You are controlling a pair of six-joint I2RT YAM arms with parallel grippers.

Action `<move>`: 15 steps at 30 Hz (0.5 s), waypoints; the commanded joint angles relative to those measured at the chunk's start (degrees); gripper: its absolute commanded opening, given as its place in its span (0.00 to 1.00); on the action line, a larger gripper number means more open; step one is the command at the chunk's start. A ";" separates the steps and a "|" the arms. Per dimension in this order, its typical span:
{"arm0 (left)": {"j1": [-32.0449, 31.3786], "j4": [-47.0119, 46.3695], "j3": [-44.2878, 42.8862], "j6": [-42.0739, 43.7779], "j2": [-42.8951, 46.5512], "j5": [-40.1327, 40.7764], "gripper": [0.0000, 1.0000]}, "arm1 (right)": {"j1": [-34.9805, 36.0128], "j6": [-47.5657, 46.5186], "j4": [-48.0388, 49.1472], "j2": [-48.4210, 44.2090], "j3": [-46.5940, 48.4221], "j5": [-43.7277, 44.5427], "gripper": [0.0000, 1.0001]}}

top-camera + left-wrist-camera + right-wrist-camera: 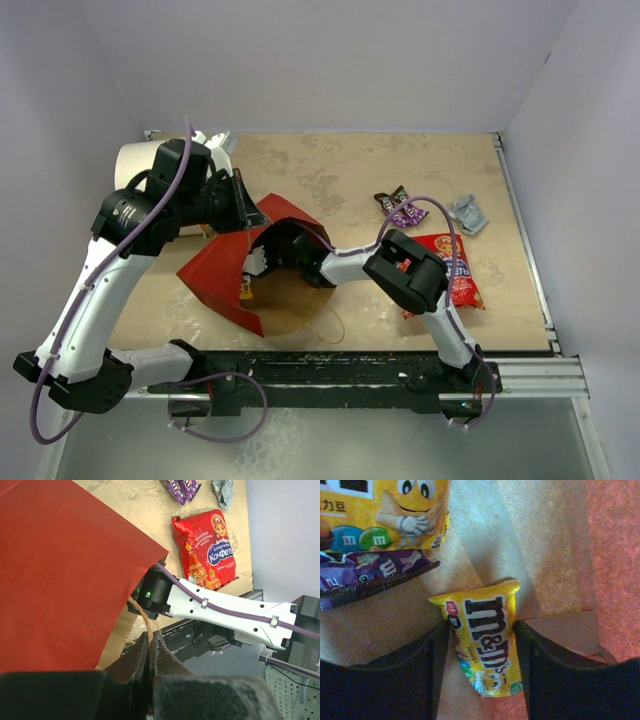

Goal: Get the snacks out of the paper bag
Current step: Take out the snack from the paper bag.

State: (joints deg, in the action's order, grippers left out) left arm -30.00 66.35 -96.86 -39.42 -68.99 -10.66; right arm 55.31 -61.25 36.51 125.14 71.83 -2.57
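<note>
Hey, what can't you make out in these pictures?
Top view: right end effector hidden inside the paper bag.
Right wrist view: large yellow packet and purple packet cut off by the frame edge; total count unknown.
Left wrist view: left end effector blurred up close; whether its shut fingers pinch the bag is unclear.

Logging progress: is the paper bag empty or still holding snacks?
Not empty: inside the paper bag, a yellow M&M's packet lies between the fingers of the right gripper, with a bigger yellow packet and purple packet nearby.
</note>
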 commanded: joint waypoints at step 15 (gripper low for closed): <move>0.38 -0.22 -1.27 -1.45 2.72 2.24 0.00 | 1.28 5.06 4.42 -6.03 0.23 -0.87 0.20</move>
State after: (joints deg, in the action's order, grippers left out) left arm -30.00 67.68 -96.97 -39.92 -67.99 -9.56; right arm 55.29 -59.13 37.65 125.84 73.25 -2.52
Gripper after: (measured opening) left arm 0.010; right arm 0.223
